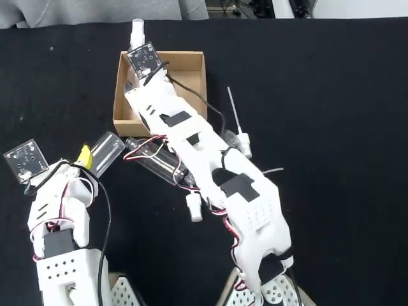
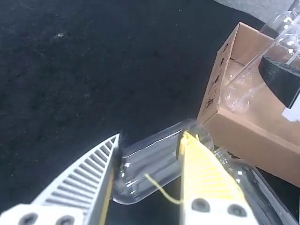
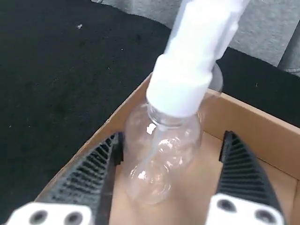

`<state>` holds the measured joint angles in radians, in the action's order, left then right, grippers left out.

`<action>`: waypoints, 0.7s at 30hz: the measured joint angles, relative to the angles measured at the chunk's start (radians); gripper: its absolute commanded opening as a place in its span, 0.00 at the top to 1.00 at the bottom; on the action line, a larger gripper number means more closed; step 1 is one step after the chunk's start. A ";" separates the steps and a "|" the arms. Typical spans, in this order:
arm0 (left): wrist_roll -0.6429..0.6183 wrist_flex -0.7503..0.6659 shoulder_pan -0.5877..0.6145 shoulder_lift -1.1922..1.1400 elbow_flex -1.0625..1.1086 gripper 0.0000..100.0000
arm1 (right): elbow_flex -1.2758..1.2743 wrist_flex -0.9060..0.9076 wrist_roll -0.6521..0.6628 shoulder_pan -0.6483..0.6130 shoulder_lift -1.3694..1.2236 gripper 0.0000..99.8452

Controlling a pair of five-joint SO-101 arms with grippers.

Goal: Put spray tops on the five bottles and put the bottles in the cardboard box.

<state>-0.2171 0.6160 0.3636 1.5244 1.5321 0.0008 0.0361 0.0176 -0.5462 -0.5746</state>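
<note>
Saw only part of a clear plastic bottle point(image 1: 156, 159), lying on the black desk point(image 1: 331, 83) under the white right arm point(image 1: 191, 140). Held the left tool part open above a topless clear bottle point(image 2: 150, 164), near the brown cardboard box point(image 2: 243, 131). Held the right tool point(image 3: 173, 137) open around a clear bottle with a white spray top point(image 3: 164, 154), inside the box.
</note>
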 measured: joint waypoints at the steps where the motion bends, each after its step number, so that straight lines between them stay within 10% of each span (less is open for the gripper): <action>1: 0.000 0.000 0.000 0.000 0.000 0.81 | 0.000 0.000 0.000 0.000 0.000 0.70; 21: 0.000 0.000 0.000 0.000 0.000 0.81 | -0.002 0.143 0.000 0.000 0.003 0.59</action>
<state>-0.2171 0.6160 0.3636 1.5244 1.5321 -0.0008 0.1788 0.0176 -0.5462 -0.5715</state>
